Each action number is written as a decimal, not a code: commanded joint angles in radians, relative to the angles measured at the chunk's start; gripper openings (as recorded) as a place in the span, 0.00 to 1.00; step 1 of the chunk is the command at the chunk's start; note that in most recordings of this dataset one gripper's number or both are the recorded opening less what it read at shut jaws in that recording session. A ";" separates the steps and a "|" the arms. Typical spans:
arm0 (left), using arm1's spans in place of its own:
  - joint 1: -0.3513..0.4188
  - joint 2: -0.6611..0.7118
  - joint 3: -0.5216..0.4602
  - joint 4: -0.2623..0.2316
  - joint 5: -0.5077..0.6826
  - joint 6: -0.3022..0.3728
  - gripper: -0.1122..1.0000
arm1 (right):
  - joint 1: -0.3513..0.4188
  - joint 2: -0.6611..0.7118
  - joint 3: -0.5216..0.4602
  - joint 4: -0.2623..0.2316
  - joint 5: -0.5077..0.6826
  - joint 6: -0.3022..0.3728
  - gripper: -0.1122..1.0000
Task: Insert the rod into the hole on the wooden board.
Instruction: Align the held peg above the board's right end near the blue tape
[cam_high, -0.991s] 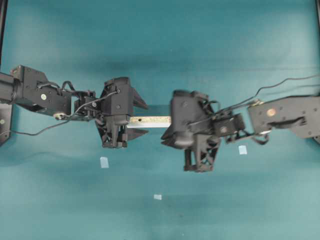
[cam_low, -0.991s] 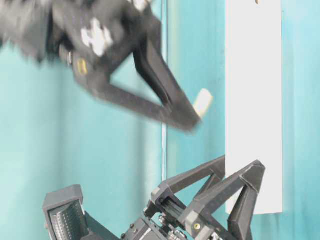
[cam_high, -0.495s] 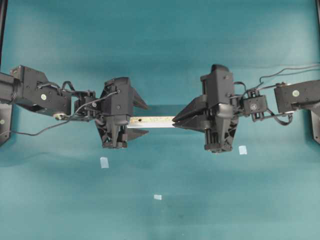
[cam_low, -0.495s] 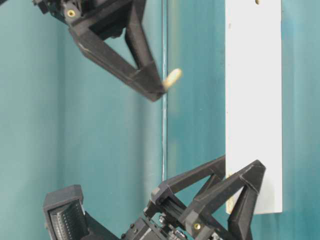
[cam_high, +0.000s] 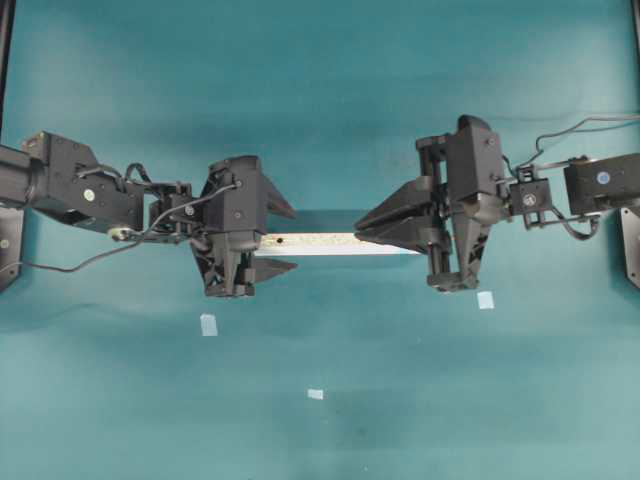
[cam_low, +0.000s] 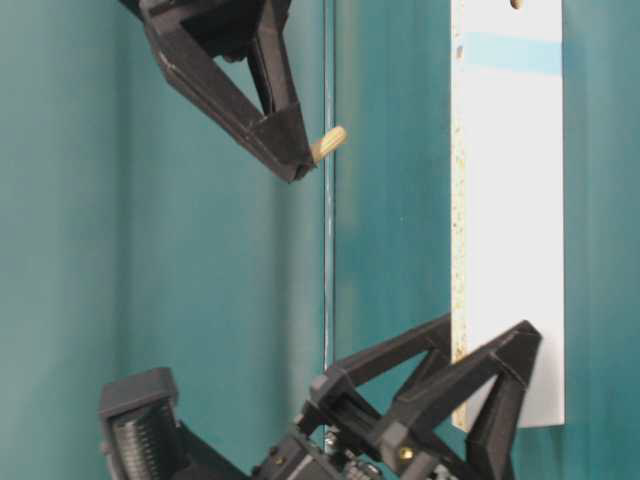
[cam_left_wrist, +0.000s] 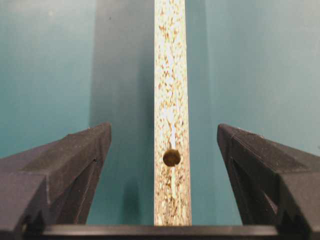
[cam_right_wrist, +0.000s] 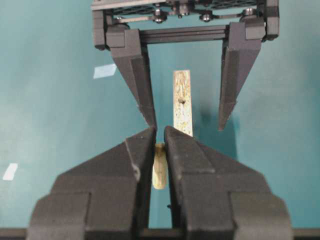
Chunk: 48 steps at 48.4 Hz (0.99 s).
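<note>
2 grippers face each other along the wooden board (cam_high: 315, 243). Your right gripper (cam_right_wrist: 159, 135) pinches the rod (cam_right_wrist: 159, 172) above the board's end. Your left gripper's (cam_left_wrist: 165, 150) fingers stand wide apart, clear of both board edges.

Both arms are matte black with boxy link housings. The left arm (cam_high: 80, 190) carries round silver screw heads and a thin black cable looping along its wrist. The right arm (cam_high: 600, 185) trails black cables. Each gripper ends in tapered, triangular black fingers (cam_right_wrist: 137, 75) on a screw-fastened rail.
</note>
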 joint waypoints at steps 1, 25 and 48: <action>-0.002 -0.008 -0.017 -0.002 -0.008 0.002 0.94 | -0.006 -0.021 0.002 0.003 -0.032 -0.002 0.18; 0.000 -0.006 -0.028 -0.002 -0.008 0.005 0.93 | -0.032 -0.021 0.021 0.003 -0.051 -0.005 0.18; 0.002 0.060 -0.069 0.000 -0.015 0.006 0.87 | -0.041 -0.021 0.021 0.003 -0.046 -0.005 0.18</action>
